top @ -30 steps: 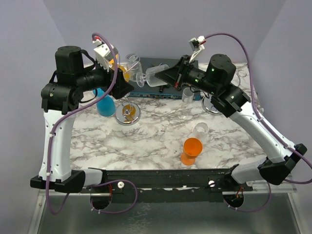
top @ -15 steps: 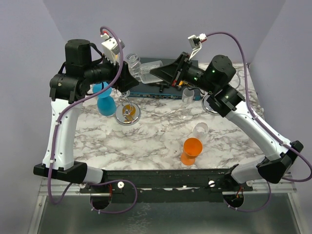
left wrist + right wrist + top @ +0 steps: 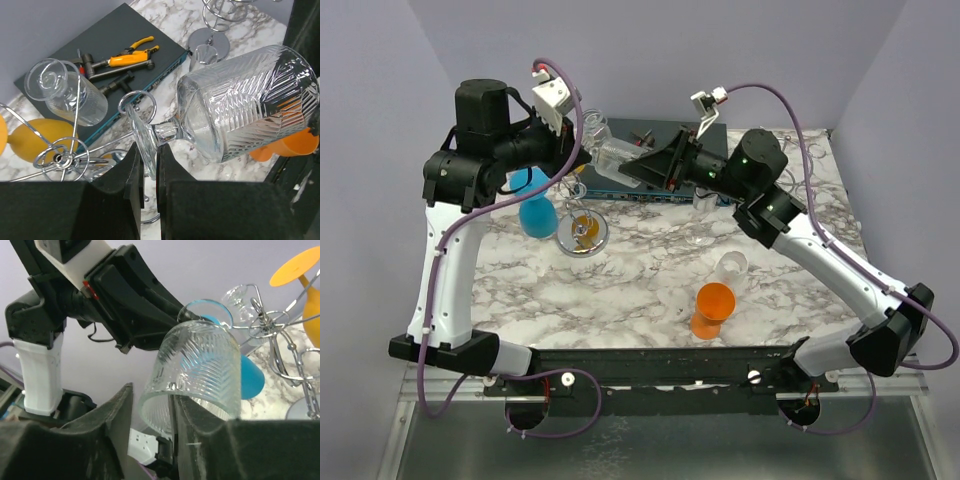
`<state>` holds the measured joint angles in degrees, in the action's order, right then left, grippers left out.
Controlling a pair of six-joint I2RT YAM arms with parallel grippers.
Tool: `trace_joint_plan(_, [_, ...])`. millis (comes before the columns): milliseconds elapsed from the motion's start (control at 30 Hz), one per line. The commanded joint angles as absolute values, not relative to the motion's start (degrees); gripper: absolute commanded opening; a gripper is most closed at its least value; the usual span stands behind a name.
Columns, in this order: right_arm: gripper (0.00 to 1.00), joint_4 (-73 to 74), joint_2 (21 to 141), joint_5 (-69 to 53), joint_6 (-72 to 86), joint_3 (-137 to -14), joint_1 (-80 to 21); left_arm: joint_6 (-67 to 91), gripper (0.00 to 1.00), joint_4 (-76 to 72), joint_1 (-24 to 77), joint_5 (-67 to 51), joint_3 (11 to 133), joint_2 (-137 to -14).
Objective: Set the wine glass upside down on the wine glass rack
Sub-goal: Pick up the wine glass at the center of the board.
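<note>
The clear ribbed wine glass [image 3: 245,105] lies on its side in the air between both arms, above the back of the table [image 3: 620,156]. My left gripper [image 3: 150,152] is shut on the edge of its round foot [image 3: 142,145]. My right gripper [image 3: 150,395] is open at the bowl's rim [image 3: 200,370]: one finger sits inside the bowl, the other stands apart outside it. The chrome wire wine glass rack [image 3: 60,159] is just left of and below the glass, its round base on the table [image 3: 582,235].
The rack holds a yellow glass [image 3: 25,142] and a clear glass [image 3: 67,95]; a blue glass [image 3: 536,215] is beside it. A dark case with pliers [image 3: 130,50] lies at the back. An orange glass [image 3: 712,308] and a clear one [image 3: 730,265] stand mid-table, with a second rack base [image 3: 210,37] at the right.
My left gripper has come up to the glass and closed on its foot. My right gripper has let go of the bowl's rim and stands open.
</note>
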<state>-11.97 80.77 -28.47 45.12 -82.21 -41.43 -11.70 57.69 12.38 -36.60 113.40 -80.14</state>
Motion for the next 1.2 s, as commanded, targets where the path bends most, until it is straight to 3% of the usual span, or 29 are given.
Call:
trace_joint_plan(0, [0.48, -11.26, 77.03, -31.77, 45.24, -78.74, -40.92, -22.85, 0.0, 56.84, 12.12, -35.61, 114.02, -76.71])
trace_joint_plan(200, [0.99, 3.36, 71.85, -29.99, 39.93, -76.5, -40.91, -39.19, 0.0, 55.59, 12.14, -35.2, 109.44, -72.48])
trace_joint_plan(367, [0.99, 11.33, 69.84, -29.49, 33.43, -78.65, -40.96, -52.37, 0.0, 52.95, 12.13, -40.64, 101.83, -66.47])
trace_joint_plan(733, [1.0, -5.1, 75.82, -45.07, 33.16, -75.69, -41.36, -70.17, 0.0, 50.38, 12.14, -49.27, 91.16, -59.64])
trace_joint_plan(967, [0.99, -6.77, 78.18, -45.92, 29.64, -74.58, -44.16, -71.74, 0.0, 48.99, 12.2, -50.07, 90.62, -59.81])
trace_joint_plan(1167, [1.0, -6.15, 81.03, -39.31, 24.7, -74.03, -47.51, -70.03, 0.0, 47.58, 12.13, -51.65, 90.87, -60.46])
